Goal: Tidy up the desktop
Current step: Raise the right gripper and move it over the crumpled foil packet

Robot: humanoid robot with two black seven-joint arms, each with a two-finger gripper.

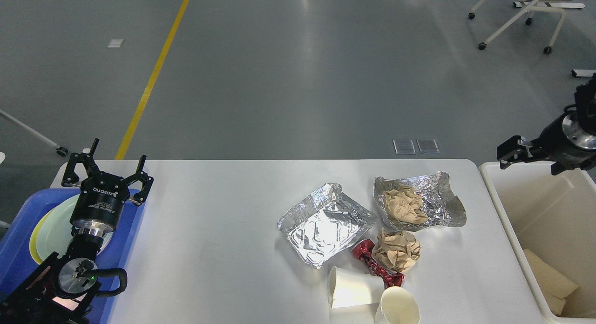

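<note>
A: What was seen on the desktop (223,249)?

B: The desktop was spread wide below the view; its long side was laid left to right. Two foil trays (326,224), crumpled paper (396,250), a red wrapper (372,263) and two paper cups (349,286) were left on its right half, close together.

A: How were the grippers held?

B: The left gripper (106,168) was held wide open with nothing in it, above the blue tray (132,235); the right gripper (517,152) was raised over the cream bin (493,184); nothing was seen held, but how far it was open could not be told.

A: How should the next pick be done?

B: The paper ball should likely be gripped from above; the cups beside it should not be bumped.
</note>
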